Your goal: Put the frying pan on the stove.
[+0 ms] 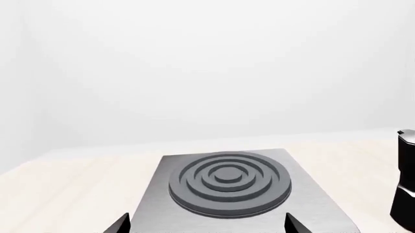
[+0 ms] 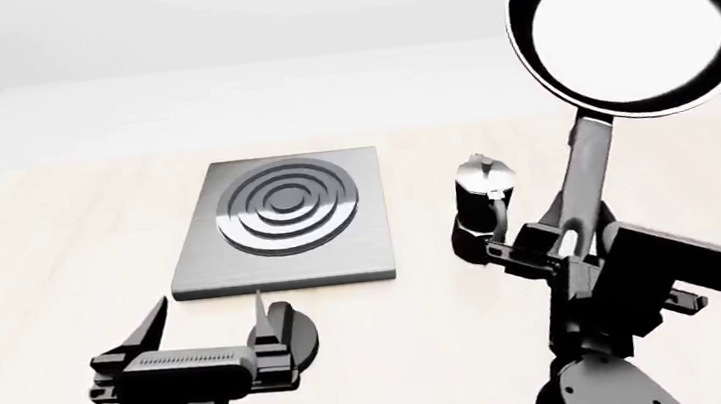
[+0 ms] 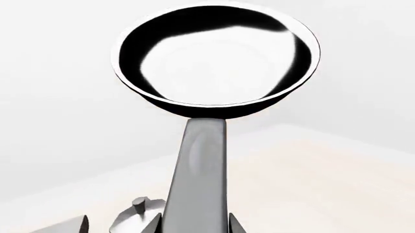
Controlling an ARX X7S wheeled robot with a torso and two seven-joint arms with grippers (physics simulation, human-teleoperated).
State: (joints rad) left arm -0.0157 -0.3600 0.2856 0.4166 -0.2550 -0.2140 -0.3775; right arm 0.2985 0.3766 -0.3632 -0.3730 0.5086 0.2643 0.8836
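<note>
Right end effector (image 2: 566,241) lifts frying pan (image 2: 630,23) above moka pot (image 2: 482,194), beside stove (image 2: 286,225).

Moka pot (image 2: 481,199) upright on pale wooden table (image 2: 46,275); black round knob (image 2: 289,332) nearby.

Stove (image 1: 227,184) beside moka pot (image 1: 405,182)

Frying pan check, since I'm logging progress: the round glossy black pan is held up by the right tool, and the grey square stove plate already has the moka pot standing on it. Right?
Not quite. The moka pot stands on the table beside the grey square stove plate, whose burner is bare in the head view. The round glossy black frying pan is indeed held up by the right tool.
</note>
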